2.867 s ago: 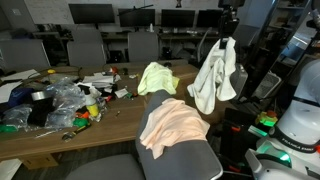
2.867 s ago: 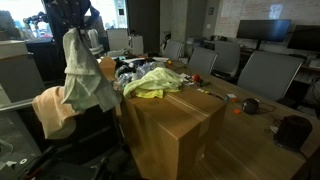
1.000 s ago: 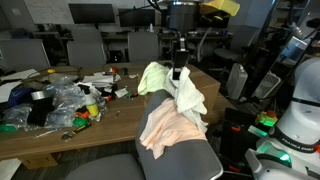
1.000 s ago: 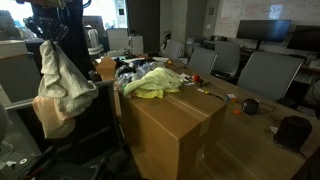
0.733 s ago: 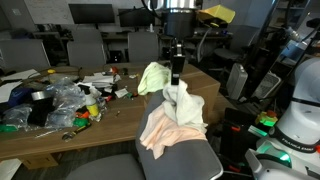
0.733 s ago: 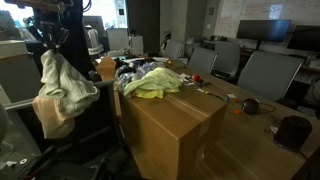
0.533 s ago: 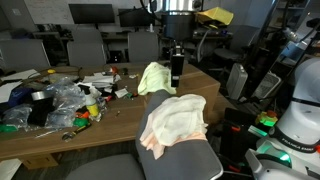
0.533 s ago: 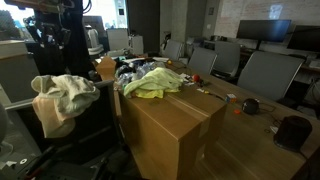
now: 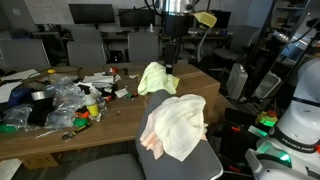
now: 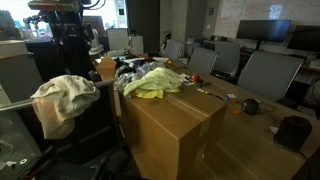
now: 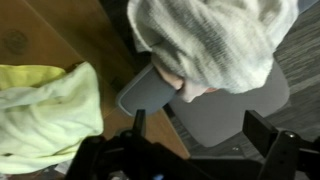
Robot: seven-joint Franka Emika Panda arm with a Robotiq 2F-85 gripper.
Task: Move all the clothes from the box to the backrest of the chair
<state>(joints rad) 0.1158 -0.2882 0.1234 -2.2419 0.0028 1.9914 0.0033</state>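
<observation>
Hanging apart and empty, pincer (image 11: pixel 195 118) above chair (image 9: pixel 195 162) backrest; cream cloth (image 9: pixel 180 122) draped there hides most of peach cloth (image 9: pixel 149 143). On box (image 10: pixel 170 130) top, far edge, lies yellow-green cloth (image 10: pixel 155 82); box interior unseen.

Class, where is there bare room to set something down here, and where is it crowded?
Free: box top beside the yellow-green garment; table wood between the bags and the backrest. Crowded: the bags' corner; the backrest top, under the cream garment.
</observation>
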